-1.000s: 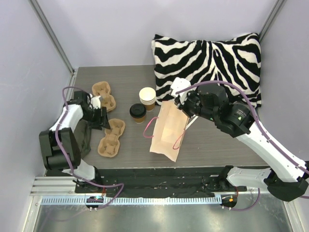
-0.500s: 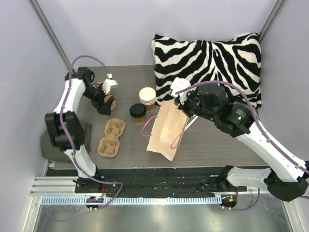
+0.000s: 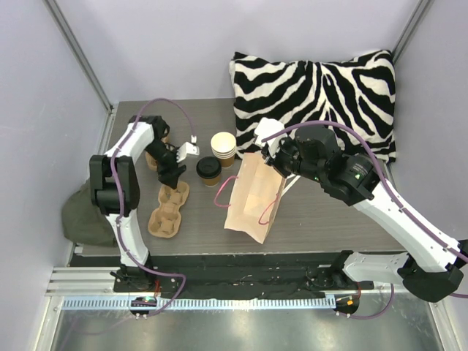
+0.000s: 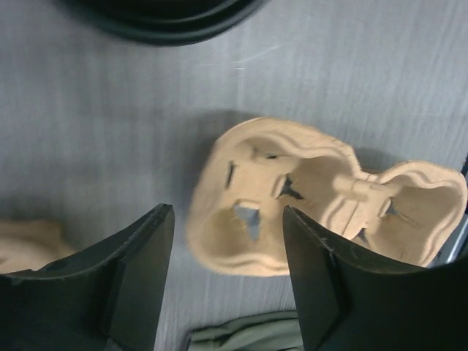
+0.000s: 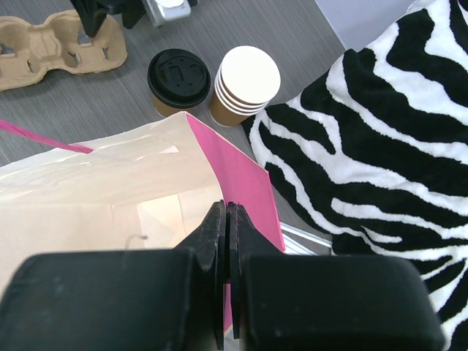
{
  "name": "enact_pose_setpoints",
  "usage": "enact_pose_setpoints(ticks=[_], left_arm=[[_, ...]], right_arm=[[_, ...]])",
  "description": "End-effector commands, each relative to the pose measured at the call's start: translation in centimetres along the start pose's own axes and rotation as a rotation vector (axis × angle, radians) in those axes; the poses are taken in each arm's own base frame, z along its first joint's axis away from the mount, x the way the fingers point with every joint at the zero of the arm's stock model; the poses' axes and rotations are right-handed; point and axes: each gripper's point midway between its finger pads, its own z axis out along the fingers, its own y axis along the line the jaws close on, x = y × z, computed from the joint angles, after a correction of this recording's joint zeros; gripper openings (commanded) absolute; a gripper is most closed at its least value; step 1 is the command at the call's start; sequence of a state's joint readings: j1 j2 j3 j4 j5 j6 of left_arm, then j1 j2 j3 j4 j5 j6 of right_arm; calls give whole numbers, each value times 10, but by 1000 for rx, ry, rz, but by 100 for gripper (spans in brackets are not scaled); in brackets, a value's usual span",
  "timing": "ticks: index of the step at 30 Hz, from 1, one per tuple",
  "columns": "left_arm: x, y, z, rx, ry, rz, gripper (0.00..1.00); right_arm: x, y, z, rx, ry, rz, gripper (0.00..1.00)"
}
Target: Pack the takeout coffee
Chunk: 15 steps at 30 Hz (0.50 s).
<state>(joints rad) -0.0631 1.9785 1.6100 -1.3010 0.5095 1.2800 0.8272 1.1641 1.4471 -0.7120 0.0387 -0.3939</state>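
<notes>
Takeout coffee, unpacked: a kraft-brown paper cup with black lid [image 3: 208, 170] and a stack of cream-white paper cups [image 3: 224, 146] stand on the worktop [image 3: 197, 117] at 10–11 o'clock of a cream paper bag with pink handles [image 3: 252, 201]. Left hand [image 3: 178, 159], wide and empty, hovers at 9 o'clock of the lidded cup over a tan moulded-pulp cup carrier [image 3: 169, 210], likely its target. Right hand [image 5: 227, 219], pinched on the bag's rim, props the mouth open for loading.

Cup stack [image 3: 224, 148] behind bag [image 3: 251, 201]; lidded cup [image 3: 208, 169] just left of stack.
</notes>
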Motion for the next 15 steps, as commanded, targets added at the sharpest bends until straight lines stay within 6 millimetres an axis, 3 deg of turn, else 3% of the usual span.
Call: enact_pose_setpoints(ticks=[1, 9, 15], left_arm=[[4, -4, -4, -5, 26, 91, 63], [9, 1, 3, -4, 32, 144, 63], [10, 0, 10, 19, 24, 139, 54]], right_arm=[[-13, -7, -4, 21, -46, -5, 1], [-12, -6, -3, 19, -40, 1, 1], [-10, -6, -2, 20, -34, 3, 1]])
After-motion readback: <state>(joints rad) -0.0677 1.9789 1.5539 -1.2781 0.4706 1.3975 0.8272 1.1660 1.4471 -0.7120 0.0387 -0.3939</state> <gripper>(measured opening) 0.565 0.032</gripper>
